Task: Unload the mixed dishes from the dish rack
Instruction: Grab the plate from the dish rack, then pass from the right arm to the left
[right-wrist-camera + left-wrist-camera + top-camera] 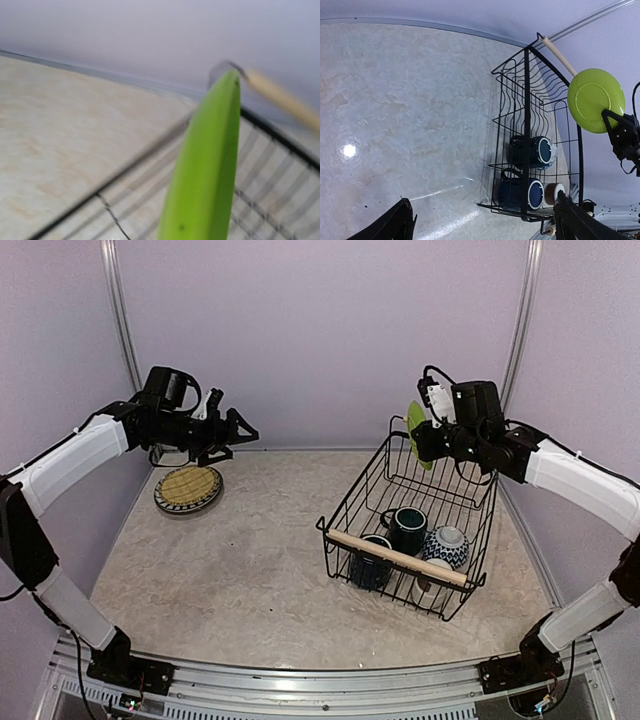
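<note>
well, starting at the near end: a dark mug, a second mug and a patterned bowl sit low in the rack, just behind its near wooden handle. none of them is in the way of this step, so they can wait. to the left, well apart from the rack, a tan plate lies flat on the counter. that looks like the place where dishes are being gathered.

farther back, the right jaws are clamped on the rim of the green plate. it hangs on edge over the rack's far left corner, near the far wooden handle. i judge the step in hand is carrying it out. it should go sideways over the left rim first, clear of that handle and the wires. only over bare counter should it be tipped flat, lowered and let go. the left jaws stand wide apart with nothing in them, up above the tan plate, so the path should stay out of their way.

some things are hard to read. a small pale thing beside the bowl is crossed by wires and the near handle, so i cannot tell what it is. the tan plate shows a dark rim below it, and whether another plate lies under it is unclear. the right wrist view is blurred, showing only the green plate's edge and no fingers. whether that edge touches the far handle i cannot tell.
</note>
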